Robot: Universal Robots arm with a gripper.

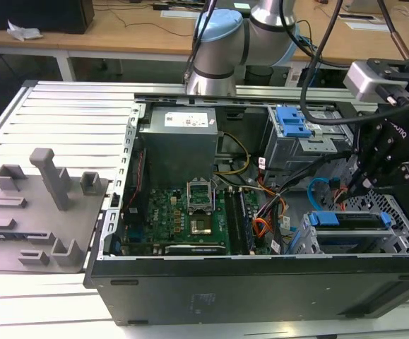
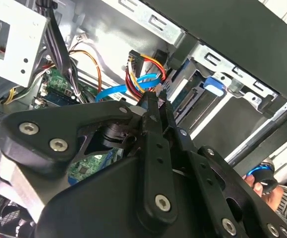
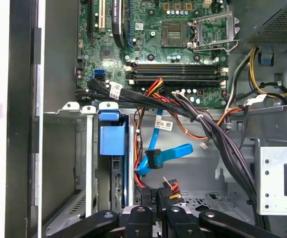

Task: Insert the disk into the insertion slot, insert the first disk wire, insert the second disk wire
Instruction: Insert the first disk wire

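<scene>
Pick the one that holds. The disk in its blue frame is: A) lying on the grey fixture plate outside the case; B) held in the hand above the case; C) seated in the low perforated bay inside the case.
C: the disk sits in the insertion slot, and the hand is apart from it.

No print here is clear enough to read. In the exterior view a white label [image 1: 190, 120] sits on top of the grey power supply [image 1: 179, 152], its lines too fine to make out. In the first wrist view a white tag [image 3: 115, 90] wraps the black cable bundle [image 3: 193, 116]. A second tag [image 3: 164, 125] sits on the light blue cable [image 3: 175, 151], and a small sticker [image 3: 140, 26] lies on the green circuit board [image 3: 148, 49]. All three are illegible.
</scene>
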